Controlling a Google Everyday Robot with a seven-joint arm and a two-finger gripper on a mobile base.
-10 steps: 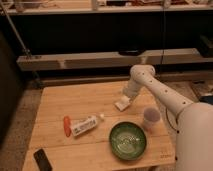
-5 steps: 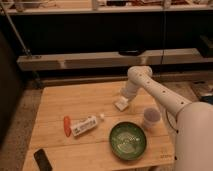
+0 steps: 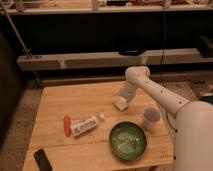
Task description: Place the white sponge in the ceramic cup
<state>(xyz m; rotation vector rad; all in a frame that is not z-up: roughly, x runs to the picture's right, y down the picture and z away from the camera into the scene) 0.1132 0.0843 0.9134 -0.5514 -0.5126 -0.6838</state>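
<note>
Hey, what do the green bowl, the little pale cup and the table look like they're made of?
Green bowl: glossy, probably glazed ceramic or glass; its inside glints. Ceramic cup: pale matte outside, darker inside, likely ceramic. Table: light bare wood; plank lines show. The gripper sits at the white sponge, behind the bowl.

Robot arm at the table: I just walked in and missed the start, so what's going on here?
The robot's arm reaches over the wooden table, with its end effector down at the white sponge. The sponge is not in the cup yet; the cup stands nearby on the table, next to a green bowl.
</note>
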